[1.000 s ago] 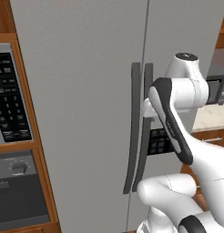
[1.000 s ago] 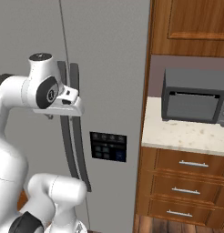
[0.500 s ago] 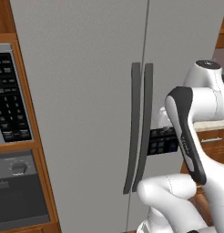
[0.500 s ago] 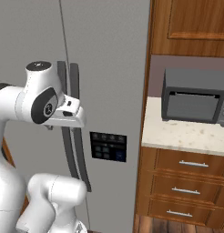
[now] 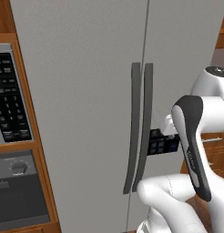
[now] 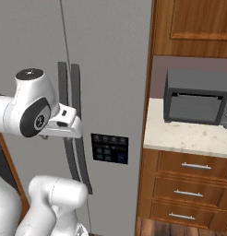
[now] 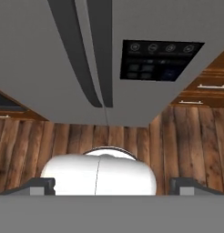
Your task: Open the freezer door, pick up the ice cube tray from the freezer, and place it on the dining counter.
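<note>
a kitchen with brown wood cupboards, a wood floor and a big grey fridge that is all shut, so the ice cube tray must be hidden inside. the freezer door (image 5: 82, 91) is the plain door on the left, and its long dark handle (image 5: 132, 132) stands up and down right beside the other door's handle, next to the dark button panel (image 6: 109, 148). the gripper (image 7: 112, 184) has its two fingers spread wide with nothing in them, and it points down at the floor, so the handle is in front of it and a bit to the robot's left.
</note>
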Available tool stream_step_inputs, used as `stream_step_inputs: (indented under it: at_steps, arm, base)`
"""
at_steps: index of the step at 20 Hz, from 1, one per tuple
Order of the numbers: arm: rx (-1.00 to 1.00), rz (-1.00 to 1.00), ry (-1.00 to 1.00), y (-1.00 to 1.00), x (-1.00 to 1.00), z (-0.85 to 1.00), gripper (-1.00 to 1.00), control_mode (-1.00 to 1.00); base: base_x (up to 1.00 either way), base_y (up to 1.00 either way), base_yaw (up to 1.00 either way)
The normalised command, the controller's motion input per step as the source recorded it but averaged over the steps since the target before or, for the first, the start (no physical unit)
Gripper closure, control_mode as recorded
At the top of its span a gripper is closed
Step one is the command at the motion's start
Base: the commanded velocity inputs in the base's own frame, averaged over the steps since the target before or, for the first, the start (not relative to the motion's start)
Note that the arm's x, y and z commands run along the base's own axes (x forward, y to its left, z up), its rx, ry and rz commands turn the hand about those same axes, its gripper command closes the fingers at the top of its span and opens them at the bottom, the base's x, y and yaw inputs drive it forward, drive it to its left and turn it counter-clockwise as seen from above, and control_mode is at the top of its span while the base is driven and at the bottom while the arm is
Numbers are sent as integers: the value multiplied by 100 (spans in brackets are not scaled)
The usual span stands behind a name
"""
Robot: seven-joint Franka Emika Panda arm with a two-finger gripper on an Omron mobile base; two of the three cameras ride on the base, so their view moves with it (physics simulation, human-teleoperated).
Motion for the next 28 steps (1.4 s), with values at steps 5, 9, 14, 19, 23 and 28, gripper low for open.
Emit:
stream_step_inputs:
  at_steps: [5,9,14,19,23,28]
  arm:
    - [0,-4,0,1,-9,-1,-100,-100]
    - [0,0,0,13,-1,-8,-100,-100]
    - [0,0,0,0,0,0,-100,100]
    - [0,0,0,0,0,0,-100,100]
    - [0,0,0,0,0,0,-100,100]
    - [0,0,0,0,0,0,-100,100]
  base:
    - [0,0,0]
    - [0,0,0]
    - [-8,43,0]
    - [0,46,0]
    - [0,32,0]
    - [1,48,0]
